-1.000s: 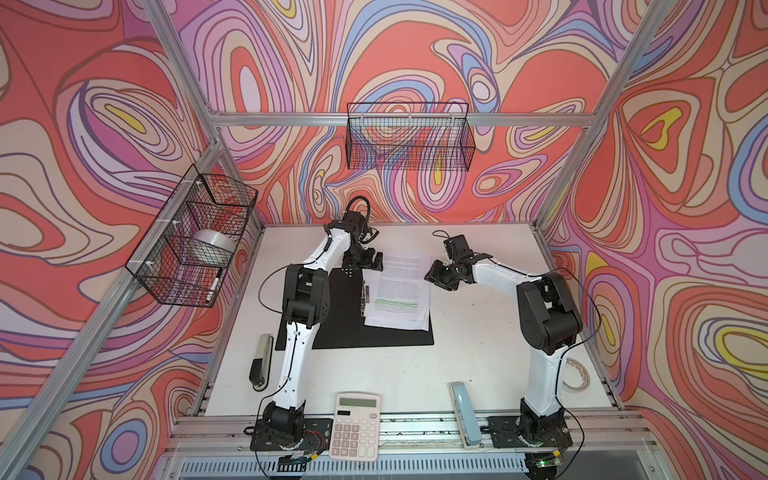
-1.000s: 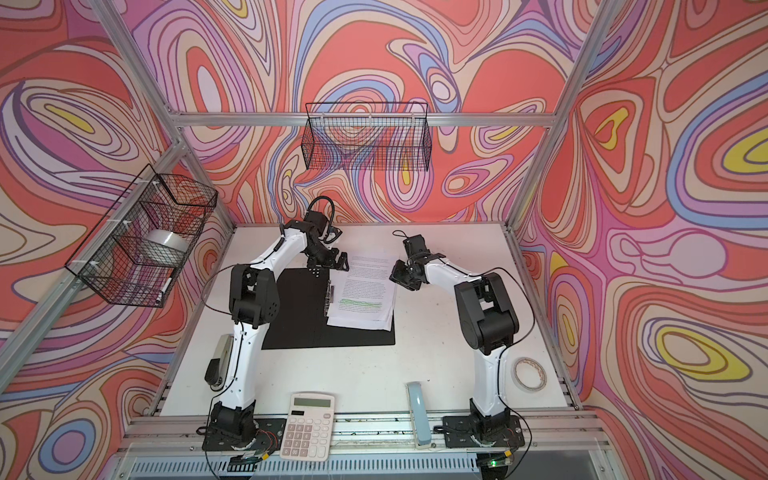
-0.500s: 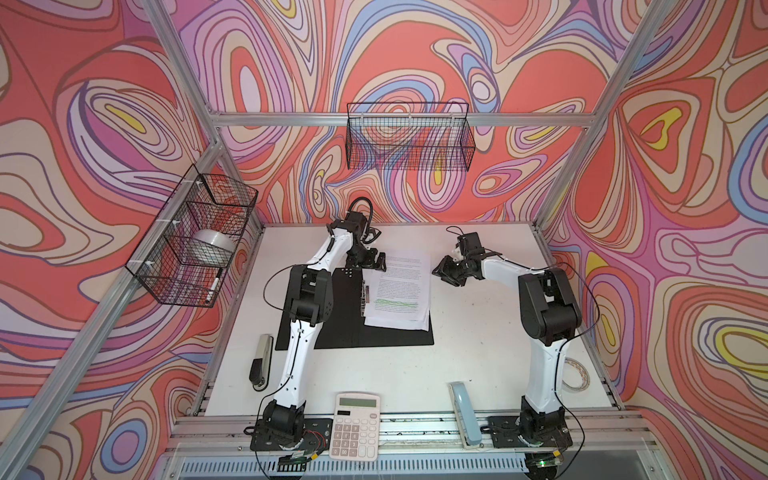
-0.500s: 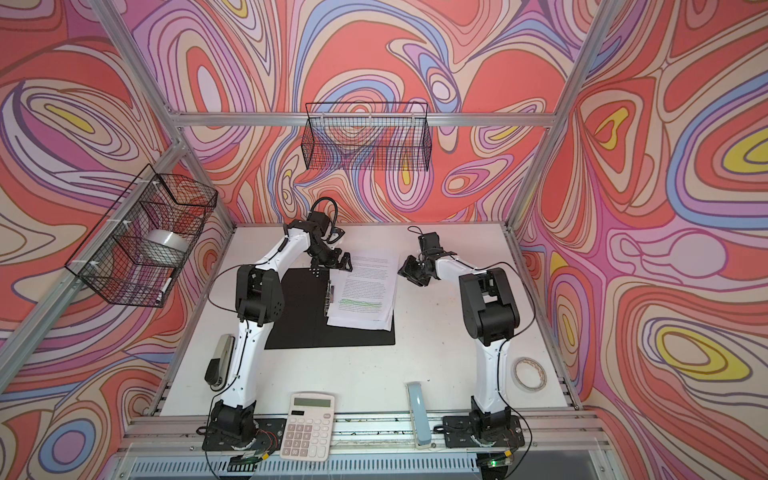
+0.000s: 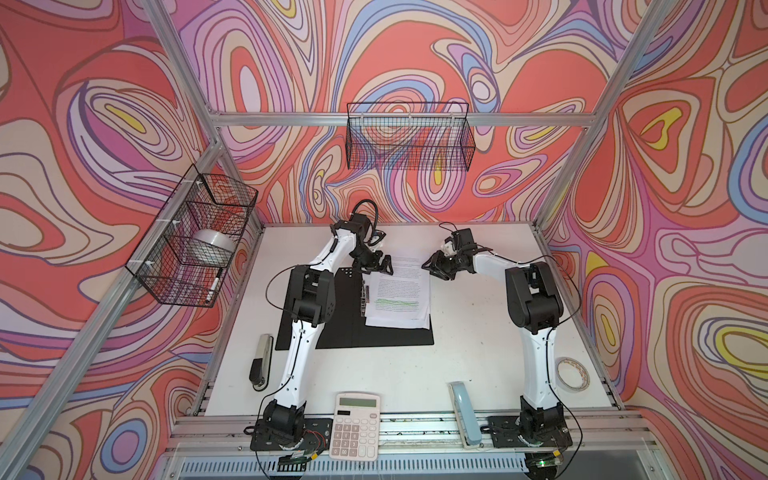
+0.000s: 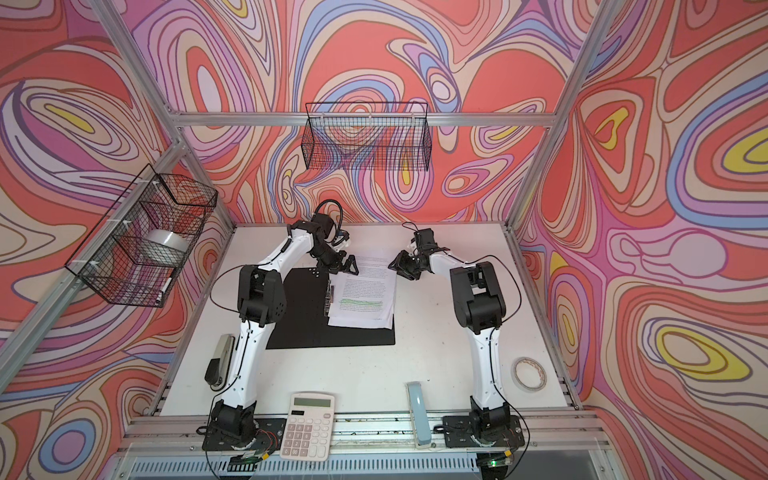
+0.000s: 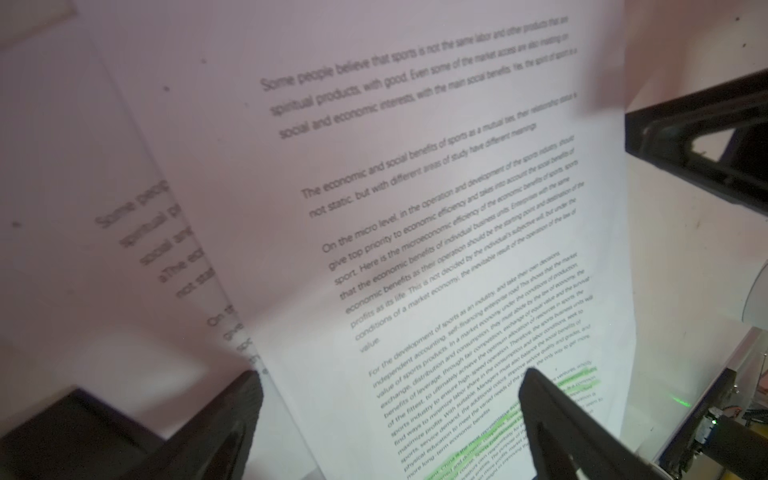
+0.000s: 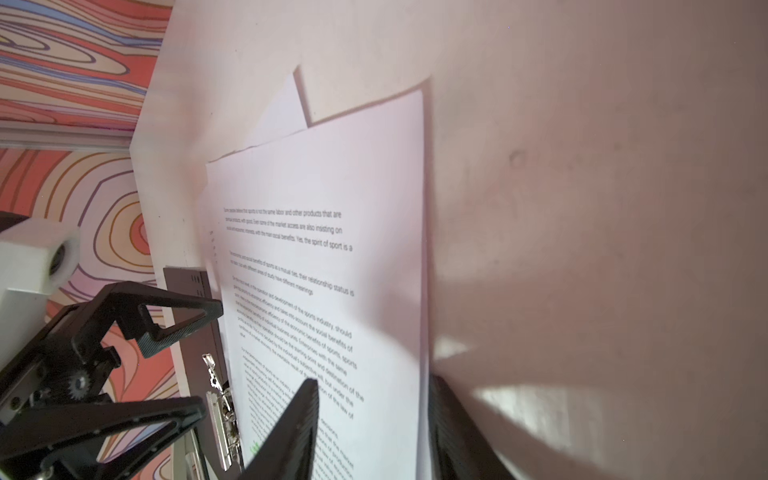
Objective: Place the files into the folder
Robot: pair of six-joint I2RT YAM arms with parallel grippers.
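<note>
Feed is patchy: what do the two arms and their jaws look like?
Both match. Left arm and right arm have white links, bulky black joints and black base plates, with thin black cables looping alongside. The jaws are black open triangular frames with ribbed faces; a white camera block sits at the left wrist.

Print on top sheet of the files (image 7: 436, 174), left wrist view: "Some people believe that sports is not the same labor and other products that are spiritual products, with good."
Next paragraph opens "The economic and social benefits of sports as a mutual ties".
Sheet beneath shows "Some peop".
Green-highlighted lines are illegible.
</note>
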